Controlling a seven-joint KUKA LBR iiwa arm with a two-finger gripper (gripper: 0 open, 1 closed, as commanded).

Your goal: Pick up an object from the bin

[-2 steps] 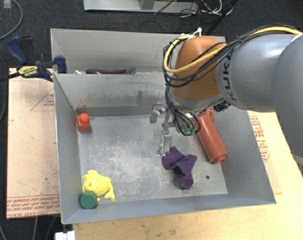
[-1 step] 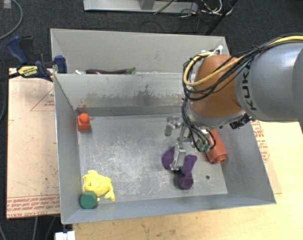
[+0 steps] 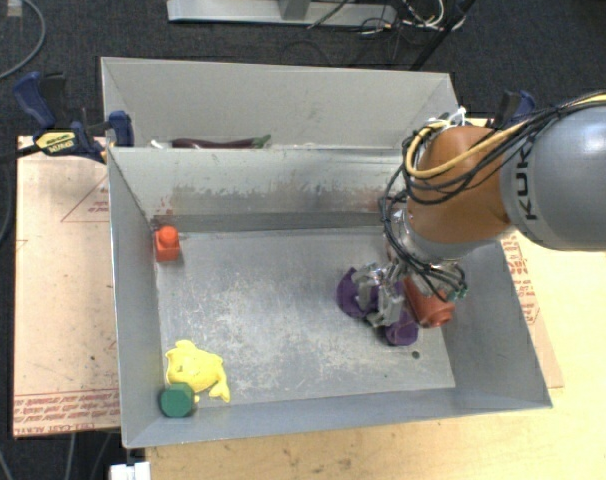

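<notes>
Dark carpet lies behind a grey metal bin (image 3: 283,183), which rests on a pale surface (image 3: 583,438). The arm (image 3: 573,173) comes in from the right, its orange-brown wrist cover (image 3: 458,183) looped with cables. Its jaws are lowered to the right part of the bin floor. There they sit in the middle of a crumpled purple thing (image 3: 350,293), which spreads out on both sides of them. Whether they are open or closed on it cannot be told. A red-brown cylinder (image 3: 433,310) lies just beside it, on the right. A yellow toy (image 3: 195,366) lies in the near left corner, touching a green disc (image 3: 177,401). A small orange block (image 3: 167,243) stands in the far left corner.
</notes>
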